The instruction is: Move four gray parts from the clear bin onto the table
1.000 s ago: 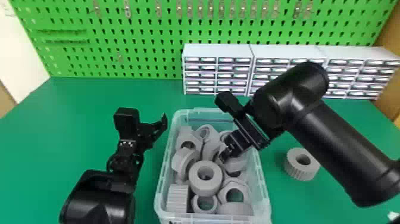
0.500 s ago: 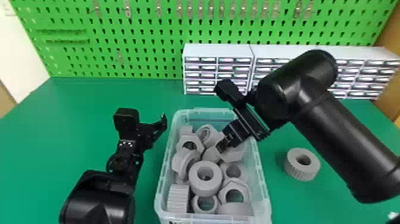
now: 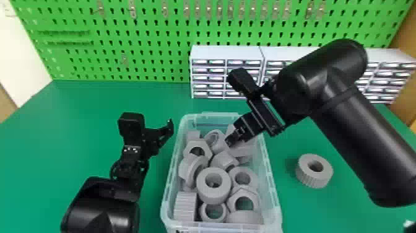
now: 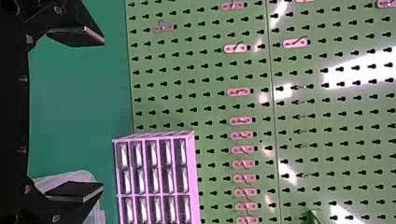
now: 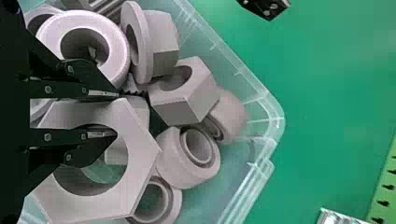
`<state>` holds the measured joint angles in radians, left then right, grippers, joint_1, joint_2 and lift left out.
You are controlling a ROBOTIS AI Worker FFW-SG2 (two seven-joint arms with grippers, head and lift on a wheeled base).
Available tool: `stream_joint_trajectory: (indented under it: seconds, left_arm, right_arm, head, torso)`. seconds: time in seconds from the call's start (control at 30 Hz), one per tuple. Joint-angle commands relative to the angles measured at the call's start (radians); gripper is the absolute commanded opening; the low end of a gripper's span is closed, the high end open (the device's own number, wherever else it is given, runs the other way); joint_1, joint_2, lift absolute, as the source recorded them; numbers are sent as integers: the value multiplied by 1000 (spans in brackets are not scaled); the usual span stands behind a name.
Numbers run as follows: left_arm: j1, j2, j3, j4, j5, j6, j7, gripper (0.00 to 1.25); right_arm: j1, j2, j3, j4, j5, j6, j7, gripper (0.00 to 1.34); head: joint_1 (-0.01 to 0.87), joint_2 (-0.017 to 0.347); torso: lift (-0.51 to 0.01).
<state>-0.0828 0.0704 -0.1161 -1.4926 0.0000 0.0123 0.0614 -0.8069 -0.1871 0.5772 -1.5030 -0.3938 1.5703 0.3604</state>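
Head: right gripper (image 3: 229, 141) over clear bin (image 3: 274, 186), gray parts (image 3: 213, 185) piled inside; one gray ring (image 3: 314, 171) on table (image 3: 312, 213), right of bin. Left gripper (image 3: 155, 138) beside bin, left. Left wrist: fingers (image 4: 77, 36) wide apart, empty. Right wrist: pincer closed on hex nut's (image 5: 141, 156) wall.

I log my green pegboard (image 3: 161, 57) at 12 o'clock, metal clips (image 3: 132, 9) on it; white drawer units (image 3: 227, 52), 1 o'clock; pale wall (image 3: 18, 46), 10 o'clock
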Motion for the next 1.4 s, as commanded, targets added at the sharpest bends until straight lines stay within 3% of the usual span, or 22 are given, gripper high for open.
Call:
stream_joint_trajectory:
  seconds: [0.0,0.8,1.37]
  left_arm:
    - [2,0,-1,0,0,0,0,1068]
    - [0,0,-5,0,0,0,0,1068]
    - [3,0,-5,0,-3,0,2,1068]
  right_arm:
    - [2,-3,-31,-16,12,2,0,330]
    - [34,-17,-194,-63,109,2,0,331]
    - [60,-28,-260,-65,156,2,0,331]
  head:
    - [693,72]
    - [693,72]
    - [693,72]
  torso:
    - [-52]
    - [-52]
    - [-52]
